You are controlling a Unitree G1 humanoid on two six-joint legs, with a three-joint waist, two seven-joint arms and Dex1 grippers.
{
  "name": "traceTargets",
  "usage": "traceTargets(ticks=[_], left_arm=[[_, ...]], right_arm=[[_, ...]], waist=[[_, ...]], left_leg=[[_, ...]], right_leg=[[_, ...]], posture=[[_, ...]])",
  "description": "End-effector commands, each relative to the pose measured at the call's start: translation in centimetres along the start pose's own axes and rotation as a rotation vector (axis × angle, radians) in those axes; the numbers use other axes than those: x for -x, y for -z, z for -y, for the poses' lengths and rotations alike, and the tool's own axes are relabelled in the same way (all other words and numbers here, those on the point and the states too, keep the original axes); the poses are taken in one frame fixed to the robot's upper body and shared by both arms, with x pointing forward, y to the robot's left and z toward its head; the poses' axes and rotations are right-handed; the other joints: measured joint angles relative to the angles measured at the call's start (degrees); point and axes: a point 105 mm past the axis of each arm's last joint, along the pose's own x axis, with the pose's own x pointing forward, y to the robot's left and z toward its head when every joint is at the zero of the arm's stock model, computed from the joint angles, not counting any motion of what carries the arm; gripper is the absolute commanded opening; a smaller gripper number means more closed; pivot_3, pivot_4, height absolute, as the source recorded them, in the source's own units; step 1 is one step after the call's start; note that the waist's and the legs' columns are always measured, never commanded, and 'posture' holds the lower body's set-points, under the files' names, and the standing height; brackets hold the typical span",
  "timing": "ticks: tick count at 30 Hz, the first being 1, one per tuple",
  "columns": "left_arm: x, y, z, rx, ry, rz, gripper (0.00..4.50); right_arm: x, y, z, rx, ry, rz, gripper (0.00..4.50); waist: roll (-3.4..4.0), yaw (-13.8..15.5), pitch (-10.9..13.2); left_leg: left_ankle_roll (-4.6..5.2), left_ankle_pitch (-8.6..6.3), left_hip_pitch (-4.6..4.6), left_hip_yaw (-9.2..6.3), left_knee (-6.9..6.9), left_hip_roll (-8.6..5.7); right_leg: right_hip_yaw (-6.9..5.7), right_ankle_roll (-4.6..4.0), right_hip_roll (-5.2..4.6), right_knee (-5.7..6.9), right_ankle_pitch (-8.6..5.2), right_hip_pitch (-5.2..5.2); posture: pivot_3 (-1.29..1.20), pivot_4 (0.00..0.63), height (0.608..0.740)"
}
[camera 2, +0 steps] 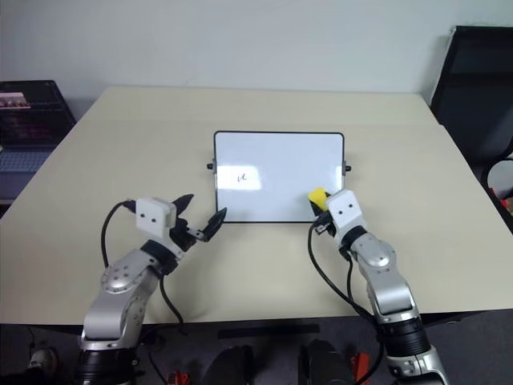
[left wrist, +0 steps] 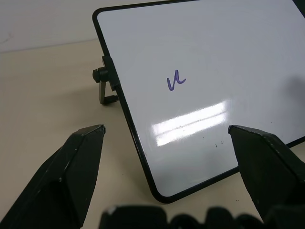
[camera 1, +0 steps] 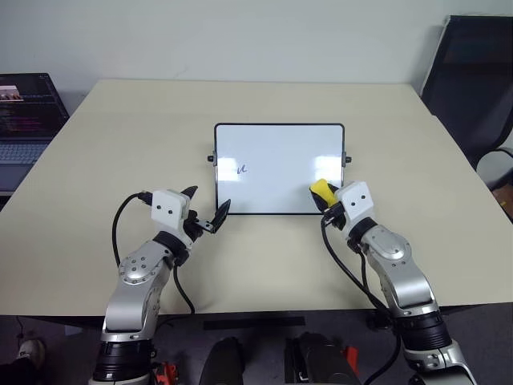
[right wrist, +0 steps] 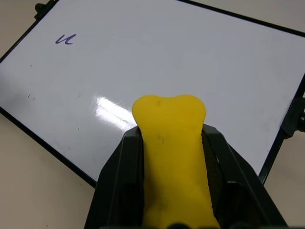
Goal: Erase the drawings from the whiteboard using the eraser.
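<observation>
Right jaws grip the eraser (right wrist: 174, 157); left jaws gape; whiteboard (camera 1: 280, 132) squiggle (left wrist: 175, 82) perhaps reads "u".

**Surfaces and finishes**

The whiteboard (left wrist: 228, 57) is glossy and smooth, mirroring light, within a thin black plastic-looking frame. The eraser (right wrist: 174, 157) looks matt yellow, faintly scuffed. The table (camera 1: 120, 160) is smooth, matt beige. The fingers (left wrist: 76, 167) appear dull black plastic.
</observation>
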Motion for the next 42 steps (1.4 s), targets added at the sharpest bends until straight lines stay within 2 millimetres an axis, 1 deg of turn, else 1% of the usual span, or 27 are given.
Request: traceTargets(ticks=[1,7,14,17,25,29,31,36,42], left_arm=[[-0.1,-1.9,0.1,-0.026,0.01,0.068,4.5],[-0.2,-2.0,0.3,-0.03,0.025,0.072,4.5],[-0.4,-2.1,0.3,-0.032,0.031,0.074,4.5],[-0.4,-2.1,0.3,-0.033,0.033,0.075,4.5],[-0.5,-2.2,0.2,-0.041,0.034,0.075,4.5],[-0.7,-2.3,0.2,-0.043,0.037,0.077,4.5],[-0.8,-2.3,0.2,-0.044,0.041,0.079,4.5],[-1.3,-2.5,0.3,-0.046,0.05,0.083,4.5],[-1.6,-2.5,0.4,-0.048,0.058,0.086,4.5]], right_arm=[[-0.2,-2.6,0.1,0.007,-0.012,0.118,1.2],[-0.4,-2.7,-0.4,0.041,-0.068,0.147,1.2],[-1.2,-3.2,0.8,0.084,-0.078,0.176,1.2],[-1.3,-3.3,1.0,0.087,-0.075,0.183,1.2],[-1.6,-3.3,0.8,0.083,-0.076,0.186,1.2],[-2.2,-3.6,0.5,0.087,-0.083,0.195,1.2],[-3.0,-3.8,0.0,0.104,-0.093,0.19,1.2],[-5.9,-4.4,-1.6,0.13,-0.119,0.177,1.2],[-9.7,-6.6,-3.8,0.169,-0.169,0.207,1.2]], waist=[[0.0,0.01,0.0],[0.0,0.03,0.0],[0.0,0.02,0.0],[0.0,0.04,0.0],[0.0,0.06,0.0],[0.0,0.05,0.0],[0.0,0.03,0.0],[0.0,-0.25,0.0],[0.0,-0.28,0.0]], left_leg=[[0.0,0.0,0.0,0.0,0.0,0.0],[0.0,0.0,0.0,0.0,0.01,0.0],[0.0,0.0,0.05,0.03,0.02,-0.02],[0.0,0.0,0.05,0.0,0.02,-0.02],[0.0,0.0,0.06,0.02,0.03,-0.02],[0.0,0.01,0.08,0.02,0.05,-0.02],[0.0,0.01,0.1,0.02,0.07,-0.02],[0.0,0.01,0.21,0.08,0.09,-0.01],[0.0,0.01,0.19,0.1,0.1,-0.02]], right_leg=[[0.0,0.0,0.0,0.01,0.0,0.0],[0.0,0.0,0.01,0.01,0.0,0.01],[-0.01,0.01,0.04,0.05,0.0,0.04],[0.0,0.0,0.05,0.06,0.01,0.05],[0.01,0.01,0.05,0.09,0.01,0.05],[0.01,0.0,0.05,0.14,0.01,0.05],[0.01,0.0,0.05,0.18,0.01,0.06],[0.0,0.0,0.07,0.32,0.01,0.06],[-0.01,-0.01,0.08,0.33,0.02,0.05]], posture=[[0.0,0.15,0.74],[0.0,0.15,0.74],[0.0,0.15,0.74],[0.0,0.15,0.74],[0.0,0.15,0.74],[0.0,0.15,0.74],[0.0,0.15,0.74],[0.0,0.15,0.74],[0.0,0.15,0.74]])
